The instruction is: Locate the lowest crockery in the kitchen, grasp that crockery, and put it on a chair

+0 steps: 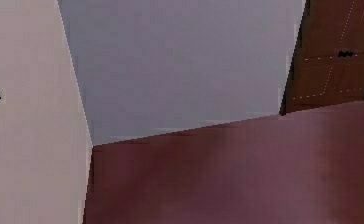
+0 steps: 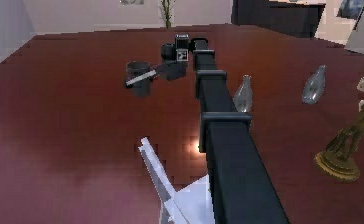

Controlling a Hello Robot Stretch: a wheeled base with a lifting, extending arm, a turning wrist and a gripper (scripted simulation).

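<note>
Two clear glass bottles, a nearer bottle (image 2: 244, 93) and a farther bottle (image 2: 315, 85), stand at three o'clock of the square dark arm (image 2: 225, 130) on the glossy maroon floor (image 2: 70, 130). A brassy statuette (image 2: 345, 150) at four o'clock is cut off. The gripper (image 2: 140, 74), at eleven o'clock, merges with a dark cup-like blob (image 2: 140, 87). I cannot tell whether that is the crockery, or whether it is held.

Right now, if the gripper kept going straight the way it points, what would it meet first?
The gripper seems to point toward the arm side view's left. That way looks free: bare red-brown floor, then probably the pale wall. Depth is hard to judge here.
</note>
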